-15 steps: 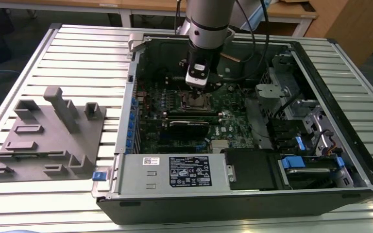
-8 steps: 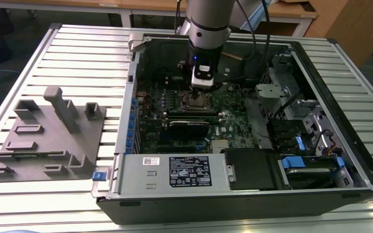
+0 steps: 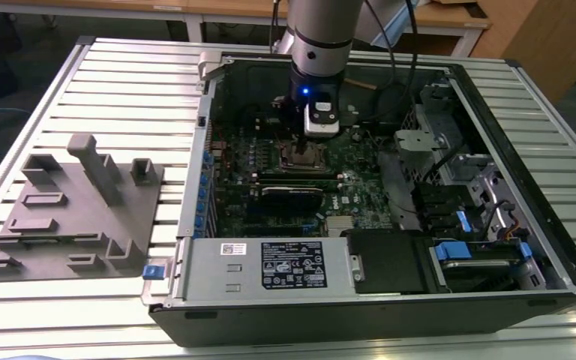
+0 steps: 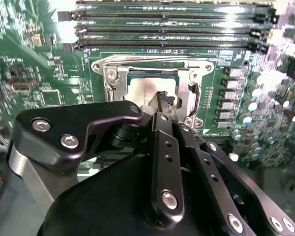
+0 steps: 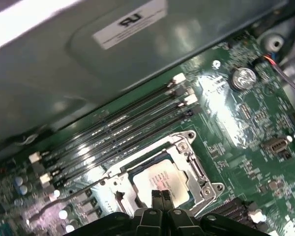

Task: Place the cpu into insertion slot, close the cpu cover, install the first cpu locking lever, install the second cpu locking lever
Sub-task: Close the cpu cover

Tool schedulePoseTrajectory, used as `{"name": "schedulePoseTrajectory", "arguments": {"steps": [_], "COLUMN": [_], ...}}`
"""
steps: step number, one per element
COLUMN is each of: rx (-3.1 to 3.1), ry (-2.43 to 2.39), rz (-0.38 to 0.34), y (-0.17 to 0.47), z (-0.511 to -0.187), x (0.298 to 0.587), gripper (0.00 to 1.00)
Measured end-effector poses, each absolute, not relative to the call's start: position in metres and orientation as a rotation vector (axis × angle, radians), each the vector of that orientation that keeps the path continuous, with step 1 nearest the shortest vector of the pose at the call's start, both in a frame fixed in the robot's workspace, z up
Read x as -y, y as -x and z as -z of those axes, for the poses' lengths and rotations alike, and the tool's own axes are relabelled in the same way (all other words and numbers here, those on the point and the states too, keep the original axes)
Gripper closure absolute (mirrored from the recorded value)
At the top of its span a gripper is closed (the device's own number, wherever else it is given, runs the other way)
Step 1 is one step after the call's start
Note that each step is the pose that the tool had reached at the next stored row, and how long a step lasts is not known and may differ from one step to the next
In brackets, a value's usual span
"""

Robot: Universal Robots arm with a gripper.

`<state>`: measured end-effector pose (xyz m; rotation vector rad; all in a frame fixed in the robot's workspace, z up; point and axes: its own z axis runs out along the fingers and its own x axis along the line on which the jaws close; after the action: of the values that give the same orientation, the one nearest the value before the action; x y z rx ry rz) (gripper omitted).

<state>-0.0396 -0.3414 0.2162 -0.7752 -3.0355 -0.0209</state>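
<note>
When checked from the exterior view, located the black two-finger gripper (image 3: 305,144) low inside the open black tower computer case (image 3: 368,334), directly over the small square, silver-rimmed insertion slot (image 3: 314,162). Found the fingertips (image 5: 156,196) pressed together in both wrist views, with no gap and nothing held between them. Confirmed the small flat square cpu (image 5: 155,178), with its dull silver-grey metal top, seated in that slot directly beneath the tips. Could not tell whether the tips touched the metal. Saw the thin square silver metal cpu cover (image 4: 111,82) lying flat around the chip, with the chip top showing through its window. Noted a thin grey metal rod (image 5: 69,195) angled away from one socket corner, near the long black memory slots (image 5: 113,129) on the green motherboard (image 4: 24,54). Recorded the case resting on a grey slatted metal table (image 3: 118,82), with a grey moulded fixture block (image 3: 78,210) to the exterior view's left.
</note>
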Motion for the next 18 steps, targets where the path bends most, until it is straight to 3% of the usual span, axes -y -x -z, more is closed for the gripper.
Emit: {"name": "schedulePoseTrajectory", "arguments": {"steps": [18], "rx": [3.121], "ry": [0.275], "rz": [0.019], "y": [0.0396], "z": [-0.2129], "x": [0.3415], "gripper": [0.89]}}
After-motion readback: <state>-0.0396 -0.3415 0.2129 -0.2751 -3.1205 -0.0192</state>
